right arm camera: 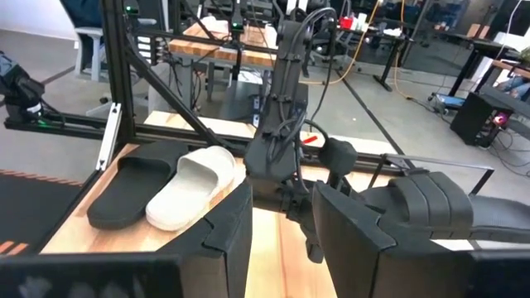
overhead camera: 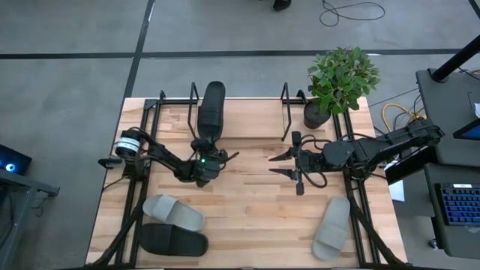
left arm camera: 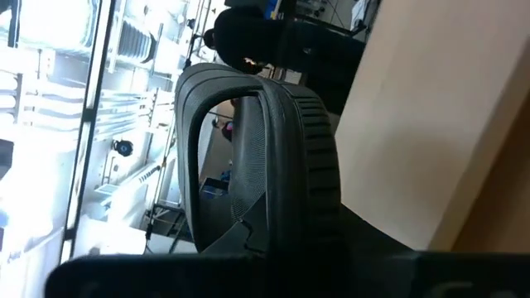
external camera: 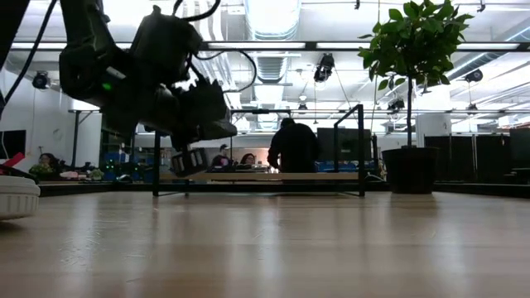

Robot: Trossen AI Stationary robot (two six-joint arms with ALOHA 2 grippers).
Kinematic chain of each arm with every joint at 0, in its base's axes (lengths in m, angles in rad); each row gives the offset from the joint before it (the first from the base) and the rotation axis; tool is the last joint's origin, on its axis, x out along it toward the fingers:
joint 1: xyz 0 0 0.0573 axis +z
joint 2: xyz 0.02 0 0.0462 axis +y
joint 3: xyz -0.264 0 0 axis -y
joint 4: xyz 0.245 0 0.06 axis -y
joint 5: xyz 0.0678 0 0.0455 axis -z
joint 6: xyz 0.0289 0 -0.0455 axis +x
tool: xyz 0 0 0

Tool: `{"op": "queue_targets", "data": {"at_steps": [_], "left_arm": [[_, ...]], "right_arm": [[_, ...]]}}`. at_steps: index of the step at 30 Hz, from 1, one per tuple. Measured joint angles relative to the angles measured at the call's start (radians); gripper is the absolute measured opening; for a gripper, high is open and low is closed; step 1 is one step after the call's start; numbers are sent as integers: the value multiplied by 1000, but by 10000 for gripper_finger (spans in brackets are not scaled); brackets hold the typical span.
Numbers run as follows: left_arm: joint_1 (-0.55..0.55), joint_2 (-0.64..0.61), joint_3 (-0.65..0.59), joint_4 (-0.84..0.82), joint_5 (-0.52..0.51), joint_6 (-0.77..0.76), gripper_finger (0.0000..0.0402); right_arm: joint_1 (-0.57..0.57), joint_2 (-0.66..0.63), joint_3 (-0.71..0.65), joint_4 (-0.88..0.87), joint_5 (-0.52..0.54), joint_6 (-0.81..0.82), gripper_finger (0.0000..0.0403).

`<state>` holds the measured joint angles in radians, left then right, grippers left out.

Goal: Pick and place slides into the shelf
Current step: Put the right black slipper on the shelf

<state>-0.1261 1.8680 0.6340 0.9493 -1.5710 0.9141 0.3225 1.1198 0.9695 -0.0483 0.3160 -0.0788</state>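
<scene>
A black slide (overhead camera: pixel 211 111) lies lengthwise toward the table's far edge, above the shelf (overhead camera: pixel 161 105), a black wire frame whose wooden base (external camera: pixel 265 176) appears in the low view. My left gripper (overhead camera: pixel 204 156) is shut on the slide's near end. In the left wrist view the slide (left arm camera: pixel 281 141) takes up the middle of the picture, strap and ribbed sole edge showing. My right gripper (overhead camera: pixel 280 165) hovers open over the table's middle, right of the left one. A light grey slide (overhead camera: pixel 174 211) and a black slide (overhead camera: pixel 174 240) lie sole-down near the left corner. Another light grey slide (overhead camera: pixel 332 227) lies near the right. My left gripper holds the black slide by its near end (overhead camera: pixel 206 140), coming level from the table's near side, along the slide's length. The slide reaches away from the fingers toward the far edge over the shelf. The gripper's own body hides the fingers, so the kind of hold does not show.
A potted plant (overhead camera: pixel 341 75) stands at the far right corner beside the shelf's right end loop (overhead camera: pixel 286 112). Black arm frames run along both side edges. A person (external camera: pixel 290 149) stands in the room beyond the table. Bare wood lies in the table's near middle.
</scene>
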Motion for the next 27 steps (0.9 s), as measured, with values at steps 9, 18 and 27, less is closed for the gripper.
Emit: {"op": "queue_targets", "data": {"at_steps": [9,18,27], "left_arm": [[2,7,0,-26,60,2,23],[27,7,-5,-24,-6,-19,23],[42,32,-12,-26,-1,-42,23]], "right_arm": [[0,0,-4,2,0,15,121],[0,0,-10,1,0,19,121],[0,0,-11,2,0,19,121]]}}
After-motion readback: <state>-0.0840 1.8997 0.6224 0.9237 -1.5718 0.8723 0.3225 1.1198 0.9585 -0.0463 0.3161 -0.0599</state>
